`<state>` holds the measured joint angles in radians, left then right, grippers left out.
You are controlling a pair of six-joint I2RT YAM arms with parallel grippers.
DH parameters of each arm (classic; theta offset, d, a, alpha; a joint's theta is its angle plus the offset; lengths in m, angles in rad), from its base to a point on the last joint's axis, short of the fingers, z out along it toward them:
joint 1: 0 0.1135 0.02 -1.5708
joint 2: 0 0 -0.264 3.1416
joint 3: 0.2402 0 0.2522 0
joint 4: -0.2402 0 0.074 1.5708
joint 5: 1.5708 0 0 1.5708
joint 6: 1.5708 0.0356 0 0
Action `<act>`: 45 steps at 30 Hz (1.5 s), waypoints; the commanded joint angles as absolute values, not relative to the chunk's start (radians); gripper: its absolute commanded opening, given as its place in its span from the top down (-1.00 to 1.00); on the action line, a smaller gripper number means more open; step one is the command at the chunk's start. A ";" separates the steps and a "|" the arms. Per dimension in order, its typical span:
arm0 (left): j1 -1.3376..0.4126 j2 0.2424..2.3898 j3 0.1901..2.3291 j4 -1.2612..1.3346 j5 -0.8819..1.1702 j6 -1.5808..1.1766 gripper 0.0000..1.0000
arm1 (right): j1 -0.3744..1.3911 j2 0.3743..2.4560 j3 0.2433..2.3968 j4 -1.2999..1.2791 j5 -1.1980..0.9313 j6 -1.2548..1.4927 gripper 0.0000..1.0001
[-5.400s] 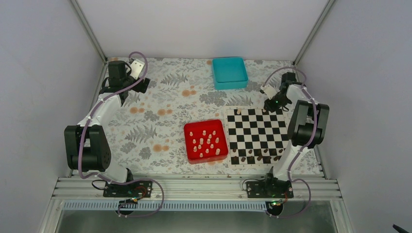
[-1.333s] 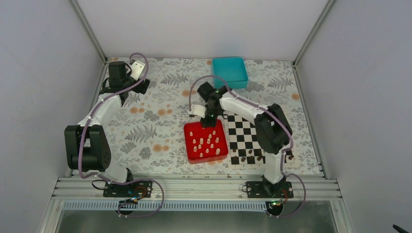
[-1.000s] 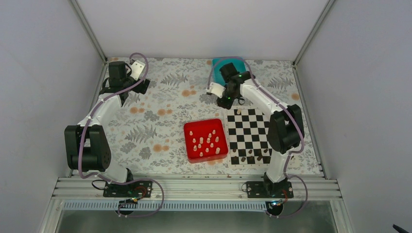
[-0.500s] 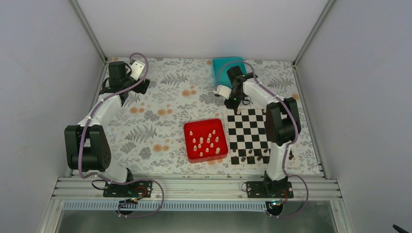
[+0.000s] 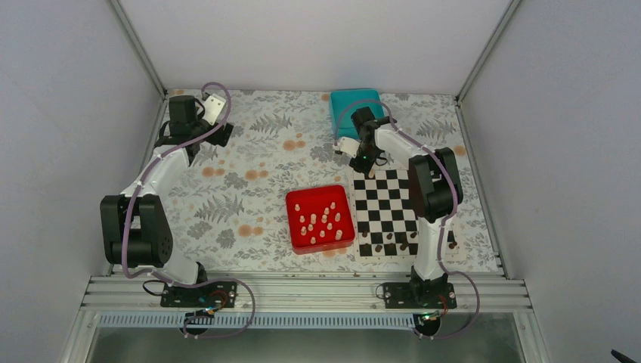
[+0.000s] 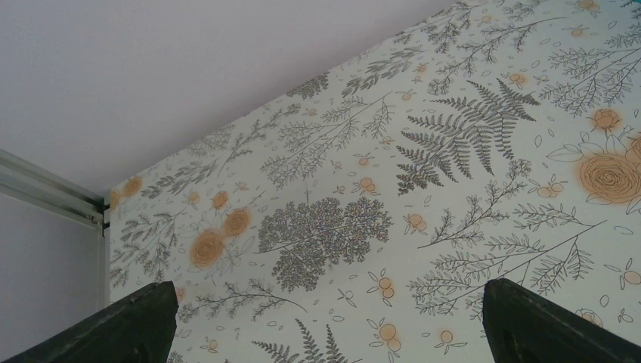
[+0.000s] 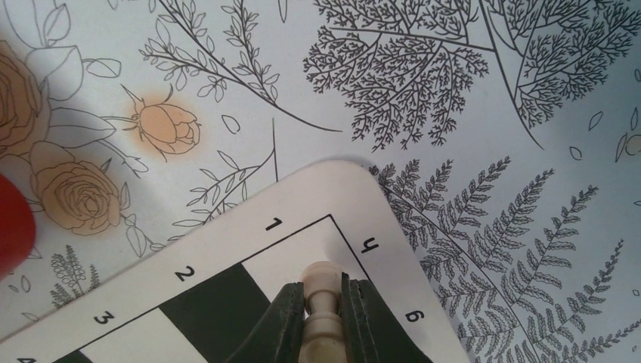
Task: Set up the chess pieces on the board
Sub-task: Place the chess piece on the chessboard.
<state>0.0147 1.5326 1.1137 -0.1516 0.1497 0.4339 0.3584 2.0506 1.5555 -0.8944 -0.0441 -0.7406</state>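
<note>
**Pale piece held over the board's corner square**

The right pincer (image 7: 321, 293) was clenched on a pale piece (image 7: 320, 278), gripping it upright by its stem with the base showing below the fingertips. It hung over the far-left corner of the board (image 5: 393, 203), which lay on the right half of the desk (image 5: 249, 174), nearer the near edge. In the wrist view the piece stood above the white corner square, just inside the border numbered 1. Whether its base touched the board could not be told.

Most of the other pale pieces (image 5: 322, 222) sat in the red tray (image 5: 317, 190), just left of the board. Dark pieces (image 5: 388, 240) lined the board's near edge. The teal tray (image 5: 349, 99) lay toward the far edge.

The left pincer (image 6: 329, 291) was released, fingers wide apart, idle by the far-left corner.

The step in hand looked like placing this piece on its corner square. The next move called for a straight lowering until the base sat flat. After that, a gentle release and a vertical lift would likely keep so small a piece from tipping.
</note>
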 commanded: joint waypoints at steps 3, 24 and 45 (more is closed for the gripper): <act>0.014 1.530 1.108 -0.140 0.156 0.440 -1.00 | 0.349 2.076 1.548 -0.883 -0.044 -0.758 0.85; 0.014 1.533 1.110 -0.143 0.157 0.440 -1.00 | 0.335 2.105 1.516 -0.858 -0.063 -0.761 0.83; 0.013 1.534 1.111 -0.142 0.155 0.442 -1.00 | 0.444 1.951 1.687 -1.015 -0.088 -0.752 0.16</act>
